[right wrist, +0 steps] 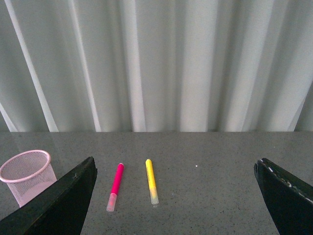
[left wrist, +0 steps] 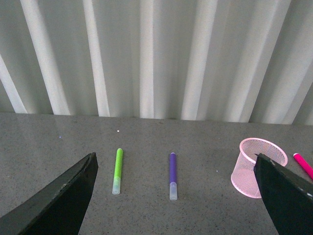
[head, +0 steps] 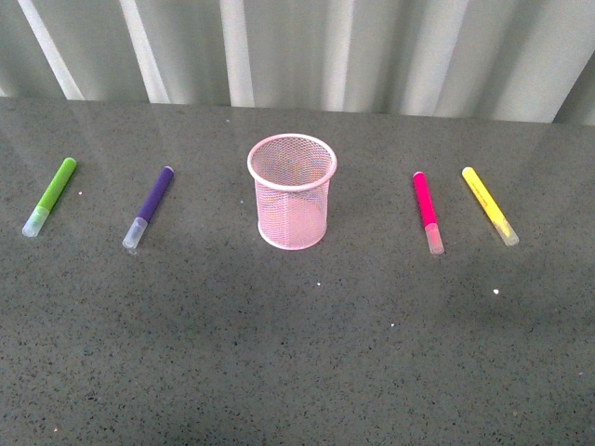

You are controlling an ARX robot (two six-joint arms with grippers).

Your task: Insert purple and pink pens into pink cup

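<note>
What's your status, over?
Left end effector open, empty; right end effector open, empty. Purple pen and pink pen lying flat either side of upright cup, neither inside. Green marker, yellow marker farther out, not in the way.

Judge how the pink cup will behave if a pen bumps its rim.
The pink cup is open wire mesh, so probably light and apt to slide or tip when nudged. Its base looks narrower than its rim, favouring tipping.

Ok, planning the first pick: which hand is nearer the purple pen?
Left. The left hand is open with the purple pen lying straight ahead of it; the right hand faces the pink pen, on the other side of the pink cup.
</note>
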